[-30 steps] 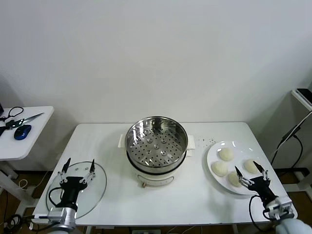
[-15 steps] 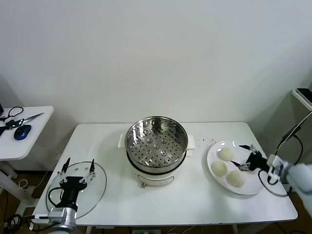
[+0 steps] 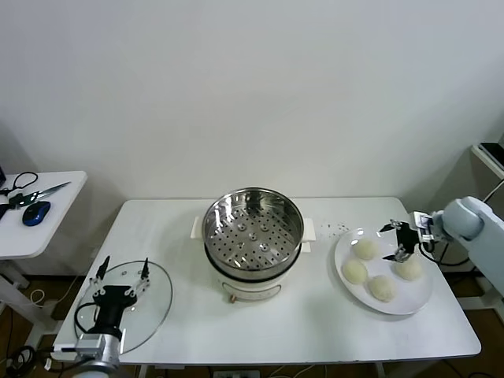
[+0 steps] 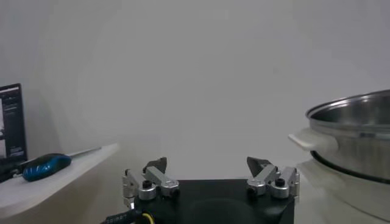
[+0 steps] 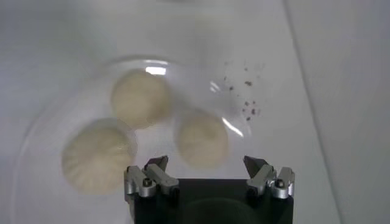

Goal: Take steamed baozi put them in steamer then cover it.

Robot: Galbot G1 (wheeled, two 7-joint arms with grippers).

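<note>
Since a second before, my right arm had swung from the near right corner up over the far side of the white plate [image 3: 417, 303]; nothing else on the table [image 3: 181, 228] had moved. I judged it the first step, reaching for a bun. At centre, the steamer [image 3: 253, 228] stood empty, and the cover [image 3: 153, 303] lay at near left. My left gripper [image 3: 122, 272] hung idle over it, jaws wide, holding nothing. Four steamed baozi [image 3: 365, 250] sat on the plate. My right gripper [image 3: 402, 240] hovered above them, fully spread and empty. Next I needed to descend and straddle one bun.
</note>
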